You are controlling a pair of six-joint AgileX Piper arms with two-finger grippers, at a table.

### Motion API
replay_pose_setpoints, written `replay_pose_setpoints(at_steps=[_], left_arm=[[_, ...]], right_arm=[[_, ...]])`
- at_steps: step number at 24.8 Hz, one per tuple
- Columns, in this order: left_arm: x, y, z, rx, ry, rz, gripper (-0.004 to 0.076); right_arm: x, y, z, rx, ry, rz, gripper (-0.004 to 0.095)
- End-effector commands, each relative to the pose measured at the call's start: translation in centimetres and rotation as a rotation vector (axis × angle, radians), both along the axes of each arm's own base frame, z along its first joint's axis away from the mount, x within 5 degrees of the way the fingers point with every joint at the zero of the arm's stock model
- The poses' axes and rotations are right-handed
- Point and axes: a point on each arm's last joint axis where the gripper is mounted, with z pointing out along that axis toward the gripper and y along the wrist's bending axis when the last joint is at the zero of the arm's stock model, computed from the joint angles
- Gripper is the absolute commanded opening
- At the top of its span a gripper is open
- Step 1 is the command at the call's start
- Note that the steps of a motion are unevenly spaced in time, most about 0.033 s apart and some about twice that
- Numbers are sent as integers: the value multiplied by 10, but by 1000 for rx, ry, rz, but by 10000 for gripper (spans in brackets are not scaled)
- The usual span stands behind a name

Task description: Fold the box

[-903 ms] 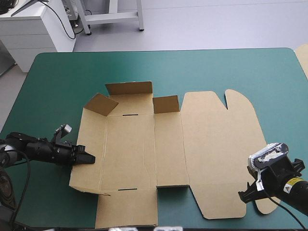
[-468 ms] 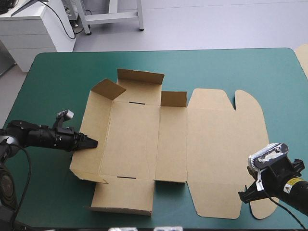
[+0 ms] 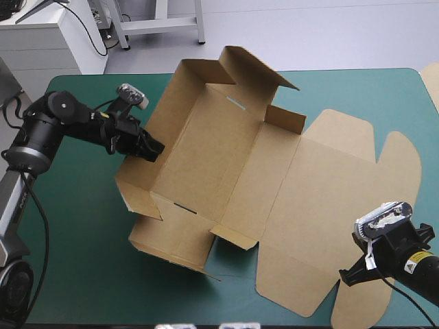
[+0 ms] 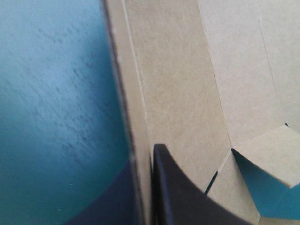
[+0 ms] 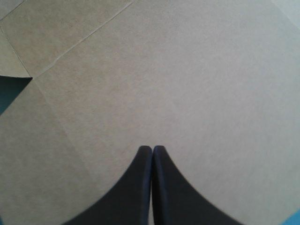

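From above, the box (image 3: 226, 157) has swung round since just before. Its long axis, earlier parallel to the tabletop's (image 3: 82, 260) near edge, now runs slantwise from the far left toward the near right corner, with the flat lid end pointing that way. The left gripper (image 3: 152, 149) has risen and moved toward the far edge, taking the left wall with it, so the tray end tilts up off the tabletop with its walls half raised. The right gripper (image 3: 348, 277) hovers above the lid, as before. I judge the left wall is being stood up while the lid is free.

At the left wrist, the left gripper (image 4: 147, 187) is clamped on the wall's edge, one black finger inside the box (image 4: 187, 84), the other dim behind the board, with the teal-green tabletop (image 4: 56, 93) beyond.

At the right wrist, the right gripper (image 5: 152, 150) is closed to a point, with flat brown board (image 5: 187, 70) beneath and ahead of it.
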Motion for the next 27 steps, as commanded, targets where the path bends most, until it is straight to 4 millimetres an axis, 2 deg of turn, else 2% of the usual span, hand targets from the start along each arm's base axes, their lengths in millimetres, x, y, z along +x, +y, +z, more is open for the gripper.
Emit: replay_pose_setpoints(at_steps=[1, 5, 8, 11, 15, 18, 22, 27], left_arm=[[-16, -26, 53, 73, -202, -82, -8], [-20, -53, 67, 197, -352, -137, -8], [-20, -74, 61, 294, -422, -196, -8], [-26, -113, 54, 391, -564, -323, -8], [-35, -146, 48, 526, -715, -412, -8], [-43, -156, 42, 608, -754, -446, -8], [-47, -166, 35, 693, -839, -406, -8], [-47, -181, 25, 773, -1064, -351, -8]], right_arm=[[5, 0, 14, 28, -109, -17, -16], [5, 0, 22, 37, -141, -20, -15], [4, 0, 32, 55, -175, -30, -16], [2, -1, 49, 91, -232, -49, -16], [0, -7, 60, 93, -265, -115, -16], [0, -10, 66, 100, -289, -161, -16], [-1, -11, 72, 112, -309, -176, -15], [0, -11, 75, 131, -344, -181, -15]])
